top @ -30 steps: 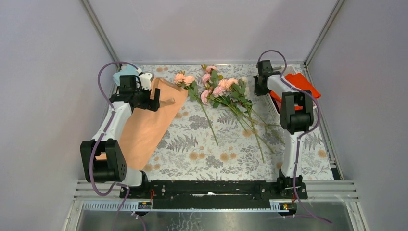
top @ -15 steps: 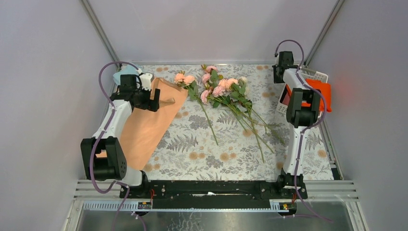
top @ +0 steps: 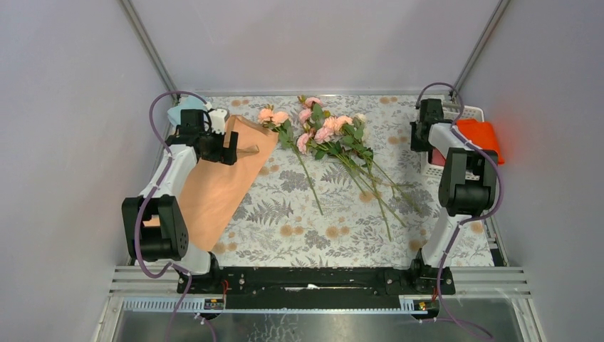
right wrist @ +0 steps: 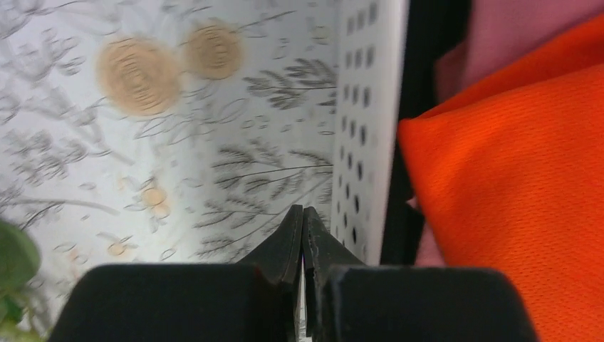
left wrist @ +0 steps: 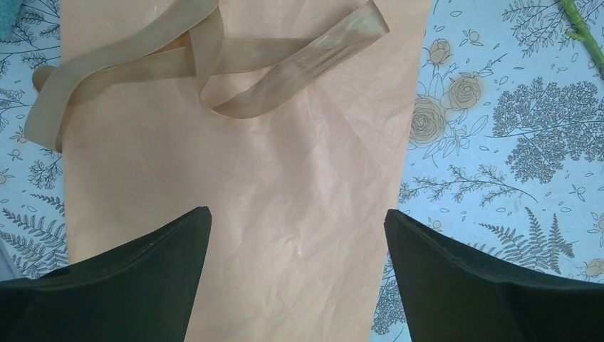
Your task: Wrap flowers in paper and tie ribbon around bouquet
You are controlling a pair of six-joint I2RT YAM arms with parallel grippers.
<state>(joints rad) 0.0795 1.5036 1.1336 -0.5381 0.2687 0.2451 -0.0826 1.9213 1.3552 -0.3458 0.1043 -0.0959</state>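
SETTING UP THE WRAP: Our left hand [left wrist: 297, 214] hangs spread wide above the paper [left wrist: 285, 178], which lies flat along the left of the overhead frame on the counter [top: 306, 228]. The ribbon [left wrist: 214, 68] lies looped across the paper's far end, one loop hanging off its left edge. The flowers [top: 327, 132] lie loose at upper centre, stems fanning toward the lower right, the leftmost blooms touching the paper's right corner. At the upper right our right hand [right wrist: 303, 214], pressed together and holding nothing, sits just beside the white basket [right wrist: 360, 128] with the orange cloth [right wrist: 513, 178].

We judge that nothing is wrapped yet and that the step is to bring the flowers to the paper. To do it well we would come down on the stems, pinch stems only, and carry them low and level so they neither bend nor snap. The limp ribbon may ride along or slip off, so moving it aside first seems safer. The flowers should end up on the paper, with room to fold it around the stems.
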